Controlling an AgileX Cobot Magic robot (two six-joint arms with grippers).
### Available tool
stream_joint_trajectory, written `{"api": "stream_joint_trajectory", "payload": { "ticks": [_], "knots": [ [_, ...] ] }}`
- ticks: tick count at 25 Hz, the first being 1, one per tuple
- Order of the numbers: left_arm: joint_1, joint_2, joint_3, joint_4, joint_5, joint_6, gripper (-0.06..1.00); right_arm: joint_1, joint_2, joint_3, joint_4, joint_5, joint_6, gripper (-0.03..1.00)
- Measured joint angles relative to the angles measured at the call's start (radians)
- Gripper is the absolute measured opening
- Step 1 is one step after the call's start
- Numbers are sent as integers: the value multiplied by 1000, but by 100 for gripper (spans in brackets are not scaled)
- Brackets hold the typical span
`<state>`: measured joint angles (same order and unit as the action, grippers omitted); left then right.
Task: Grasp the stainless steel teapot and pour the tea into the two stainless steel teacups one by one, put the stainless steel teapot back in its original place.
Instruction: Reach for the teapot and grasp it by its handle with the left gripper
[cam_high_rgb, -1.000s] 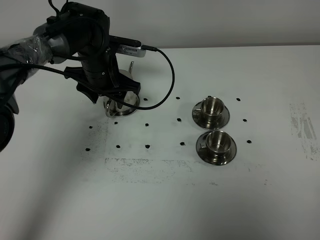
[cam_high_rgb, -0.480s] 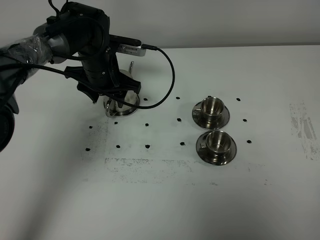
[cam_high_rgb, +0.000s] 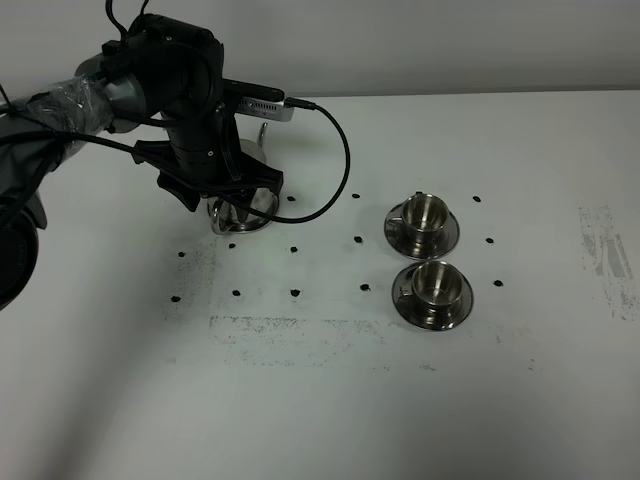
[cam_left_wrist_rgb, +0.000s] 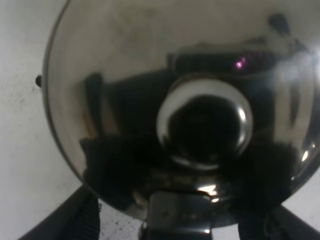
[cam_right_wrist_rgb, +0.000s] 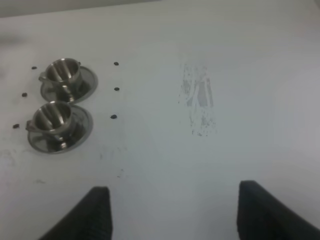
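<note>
Table (cam_high_rgb: 330, 400): white top, with a grey scuffed patch (cam_high_rgb: 604, 252) close to the right edge and a fainter smear toward the front edge.

Left arm (cam_high_rgb: 175, 95): black, part wrapped in clear film, reaching in from the far left corner and bent downward. A black cable (cam_high_rgb: 345, 150) loops from it over the table.

Left gripper (cam_high_rgb: 232, 200): low over the teapot. In the left wrist view its fingers (cam_left_wrist_rgb: 75, 215) stand wide apart on either side of the pot, clamped on nothing.

Right gripper (cam_right_wrist_rgb: 174, 189): fingers spread with only bare table between them, held above the right part of the table.

Teapot (cam_high_rgb: 250, 205): steel, standing in the far left quarter of the table, mostly hidden by the gripper. The left wrist view shows its domed lid (cam_left_wrist_rgb: 125, 75) and round knob (cam_left_wrist_rgb: 202, 127) from straight above. A thin curved steel part rises behind the arm; handle or spout, cannot tell.

Disc (cam_high_rgb: 240, 227): a shiny flat rim shows under the pot.

Cups: two steel cups, each on a saucer, right of the middle and well apart from the pot. The far cup (cam_high_rgb: 424, 213) sits toward the far edge, the near cup (cam_high_rgb: 435, 282) just in front of the far one; their saucers (cam_high_rgb: 450, 235) lie just beside each other. Contents cannot be made out.

Small black dots (cam_high_rgb: 295, 248) lie in rows around the pot and cups
</note>
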<state>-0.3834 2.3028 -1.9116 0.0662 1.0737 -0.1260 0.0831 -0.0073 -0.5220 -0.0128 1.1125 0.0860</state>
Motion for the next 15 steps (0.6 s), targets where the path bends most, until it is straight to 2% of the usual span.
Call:
{"api": "stream_joint_trajectory", "payload": {
  "ticks": [15],
  "knots": [
    [0,0,0,0,-26,21,58,0,0,0,0,0,0,52]
  ]
}}
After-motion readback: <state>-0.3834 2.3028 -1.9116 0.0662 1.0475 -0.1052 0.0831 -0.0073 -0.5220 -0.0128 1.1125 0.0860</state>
